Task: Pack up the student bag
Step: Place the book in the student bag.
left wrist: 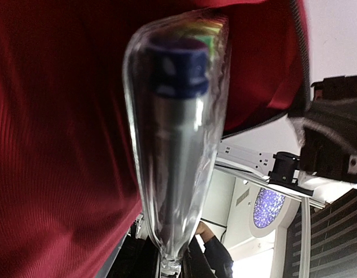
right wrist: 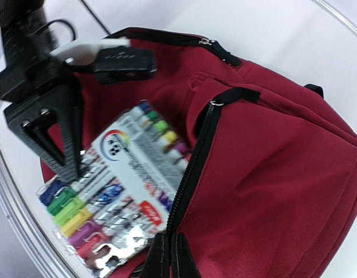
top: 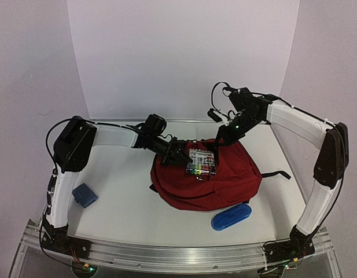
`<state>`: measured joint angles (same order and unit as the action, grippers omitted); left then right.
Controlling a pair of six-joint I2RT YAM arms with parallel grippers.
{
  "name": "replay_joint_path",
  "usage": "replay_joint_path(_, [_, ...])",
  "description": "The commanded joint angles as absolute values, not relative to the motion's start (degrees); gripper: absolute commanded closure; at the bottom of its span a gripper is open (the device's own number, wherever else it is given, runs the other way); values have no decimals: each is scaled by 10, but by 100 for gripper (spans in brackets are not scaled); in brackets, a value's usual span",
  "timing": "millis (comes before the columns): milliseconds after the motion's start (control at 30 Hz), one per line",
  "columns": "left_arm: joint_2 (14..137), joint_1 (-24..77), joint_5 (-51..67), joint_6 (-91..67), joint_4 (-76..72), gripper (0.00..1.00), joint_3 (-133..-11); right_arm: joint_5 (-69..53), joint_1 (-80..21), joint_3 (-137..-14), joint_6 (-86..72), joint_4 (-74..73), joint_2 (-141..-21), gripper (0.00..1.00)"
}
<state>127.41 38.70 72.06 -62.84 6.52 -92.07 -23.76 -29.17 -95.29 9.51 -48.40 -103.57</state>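
Note:
The dark red student bag [top: 216,184] lies in the middle of the table, its black zipper [right wrist: 192,168] open. My left gripper [top: 177,153] is shut on the edge of a clear pack of coloured markers [top: 201,162], which it holds tilted at the bag's opening. In the left wrist view the pack [left wrist: 175,145] stands edge-on between the jaws [left wrist: 169,263], with the bag's red fabric [left wrist: 56,145] beside it. My right gripper [right wrist: 171,255] is shut on the zipper edge of the bag [right wrist: 271,174] and holds it up next to the marker pack [right wrist: 117,179]. The inside of the bag is hidden.
A blue oblong case [top: 231,216] lies on the table in front of the bag. A small dark blue block [top: 84,194] sits at the left near the left arm. A black strap [top: 276,174] trails from the bag's right side.

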Motion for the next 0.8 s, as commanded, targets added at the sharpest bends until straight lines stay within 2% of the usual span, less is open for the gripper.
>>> replay_joint_path(0, [1310,388,728,-636,77,100,-1016,-282,-289,-943,108,-460,-1004,100])
replay_joint_path(100, [1314,383,721,-674,14,100,-1030,-288,-290,-935,108,-463,-1004,100])
replay_joint_path(233, [1292,364,662,-743,-119,100,-975,-299,-290,-932,108,-468,-1007,100])
replay_joint_path(333, [1291,359,605,-701,-73,100,-1002,-316,-293,-941,98,-468,-1016,100])
replay_joint_path(533, [1324,368,574,-667,-13,100,-1068,-350,-299,-992,62,-467,-1058,100])
replay_joint_path(633, [1315,366,563,-693,-62,100,-1031,-363,-301,-1017,54,-468,-1076,100])
replay_joint_path(767, [1296,364,538,-679,-49,100,-1009,-385,-301,-1011,57,-469,-1071,100])
